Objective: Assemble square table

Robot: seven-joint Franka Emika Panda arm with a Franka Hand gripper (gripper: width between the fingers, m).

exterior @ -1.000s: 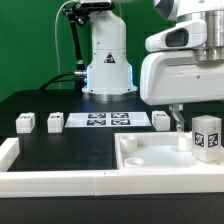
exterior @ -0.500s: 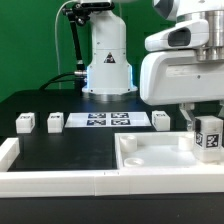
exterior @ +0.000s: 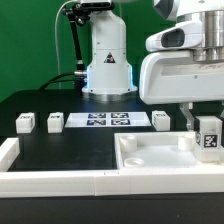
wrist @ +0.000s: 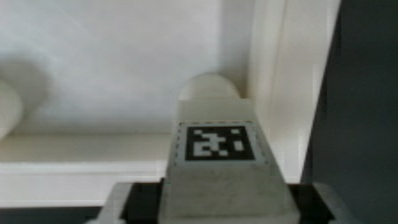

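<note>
Black counter (exterior: pixel 100 145), with the white robot base (exterior: pixel 108 60) at its back edge. Marker board (exterior: pixel 105 120) lies flat mid-counter. Loose legs stand in a row with it: two towards the counter's edge on the exterior view's left, one (exterior: pixel 25 122) outermost and the next (exterior: pixel 56 122) just beside the board's end, and a third (exterior: pixel 162 120) just past the board's other end. L-shaped rail (exterior: pixel 60 180) runs along the front edge and turns back at the corner on the exterior view's left. Square panel (exterior: pixel 160 158) lies rim-up at the front corner on the exterior view's right, against the rail. Claw (exterior: pixel 205 120) hangs over the panel's front corner on that side, closed on the fourth leg (exterior: pixel 208 137), which is upright with a tag facing the camera. Wrist view: fingers (wrist: pixel 139 200) press both flanks of the held leg (wrist: pixel 217 120), whose far end points into the panel's inside corner (wrist: pixel 107 60). Contact between leg and panel: cannot tell.
</note>
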